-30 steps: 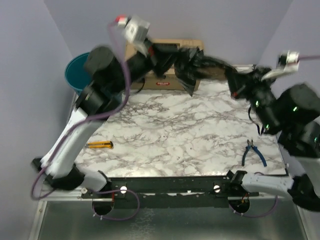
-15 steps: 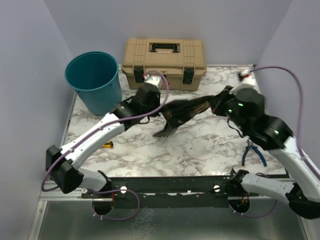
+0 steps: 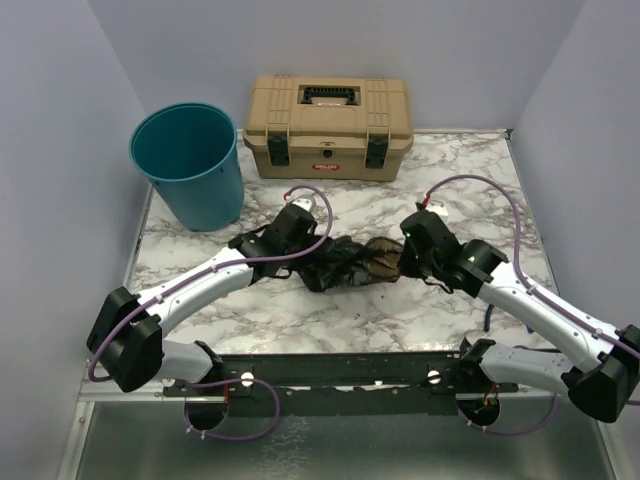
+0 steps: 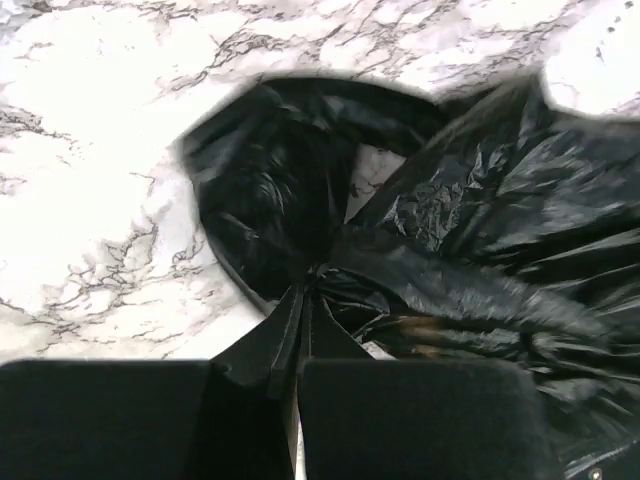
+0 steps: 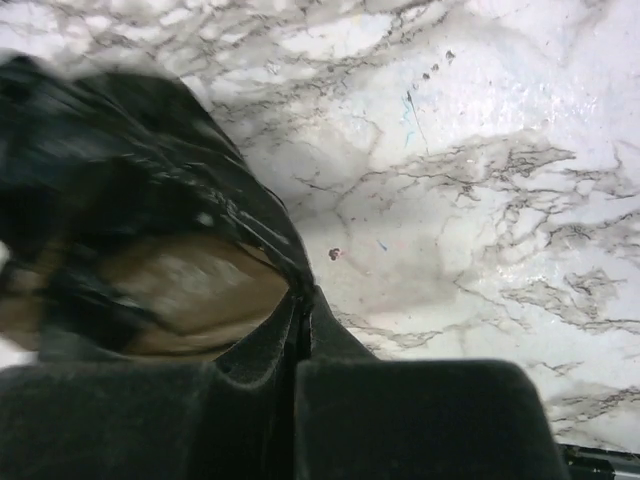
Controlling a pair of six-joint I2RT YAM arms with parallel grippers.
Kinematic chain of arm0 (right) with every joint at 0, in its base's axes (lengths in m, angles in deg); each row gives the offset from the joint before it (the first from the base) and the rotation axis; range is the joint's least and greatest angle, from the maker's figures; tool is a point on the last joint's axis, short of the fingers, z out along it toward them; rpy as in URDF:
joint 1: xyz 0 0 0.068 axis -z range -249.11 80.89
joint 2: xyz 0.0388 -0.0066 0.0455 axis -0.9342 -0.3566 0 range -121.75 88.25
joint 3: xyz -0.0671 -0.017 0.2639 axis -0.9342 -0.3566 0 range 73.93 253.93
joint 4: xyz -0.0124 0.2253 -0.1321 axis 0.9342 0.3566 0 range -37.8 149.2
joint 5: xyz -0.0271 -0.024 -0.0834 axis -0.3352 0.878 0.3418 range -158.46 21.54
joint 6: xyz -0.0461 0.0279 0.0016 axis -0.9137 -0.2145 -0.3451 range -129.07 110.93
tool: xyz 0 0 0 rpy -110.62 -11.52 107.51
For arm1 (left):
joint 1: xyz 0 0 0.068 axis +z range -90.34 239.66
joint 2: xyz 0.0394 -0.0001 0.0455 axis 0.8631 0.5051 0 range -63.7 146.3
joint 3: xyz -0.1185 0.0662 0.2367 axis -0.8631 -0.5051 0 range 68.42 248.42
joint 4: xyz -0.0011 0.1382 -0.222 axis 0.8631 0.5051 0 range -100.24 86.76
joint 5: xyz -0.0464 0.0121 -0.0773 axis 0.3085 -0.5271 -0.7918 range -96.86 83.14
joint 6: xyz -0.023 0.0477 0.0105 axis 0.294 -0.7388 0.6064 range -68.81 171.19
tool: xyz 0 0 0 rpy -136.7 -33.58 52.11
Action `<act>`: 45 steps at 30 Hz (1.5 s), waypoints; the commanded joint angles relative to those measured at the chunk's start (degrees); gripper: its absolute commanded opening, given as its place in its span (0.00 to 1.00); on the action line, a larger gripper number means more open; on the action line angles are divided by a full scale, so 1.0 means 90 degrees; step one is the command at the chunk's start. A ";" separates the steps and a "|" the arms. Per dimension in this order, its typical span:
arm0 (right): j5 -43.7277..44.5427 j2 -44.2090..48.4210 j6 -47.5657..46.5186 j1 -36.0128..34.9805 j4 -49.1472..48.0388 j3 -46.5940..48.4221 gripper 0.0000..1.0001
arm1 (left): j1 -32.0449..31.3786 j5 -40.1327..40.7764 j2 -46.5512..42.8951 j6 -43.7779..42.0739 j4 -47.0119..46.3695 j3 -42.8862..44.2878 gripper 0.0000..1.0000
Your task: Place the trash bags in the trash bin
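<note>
A crumpled black trash bag [image 3: 350,263] hangs bunched above the marble table [image 3: 440,170] between both arms. My left gripper [image 3: 312,258] is shut on its left edge; in the left wrist view the film [image 4: 470,240] fans out from the pinched jaws of the left gripper [image 4: 300,300]. My right gripper [image 3: 402,262] is shut on the bag's right edge; the right wrist view shows the bag [image 5: 150,220] stretched thin and brownish ahead of the right gripper [image 5: 300,310]. The teal trash bin [image 3: 190,165] stands upright at the back left, apart from the bag.
A tan toolbox [image 3: 330,126] with black latches sits at the back centre, right of the bin. Blue-handled pliers [image 3: 487,315] peek out under the right arm. Purple walls close in on the left, right and back.
Both arms have come down from high at the back to the middle of the table, carrying the bag. The bag went from stretched in the air to bunched lower above the marble.
</note>
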 commanded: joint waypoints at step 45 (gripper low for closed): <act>0.0998 0.1050 -0.0420 0.0190 -0.0148 0.0753 0.04 | 0.0169 0.2720 -0.1142 -0.2088 0.1571 0.1805 0.00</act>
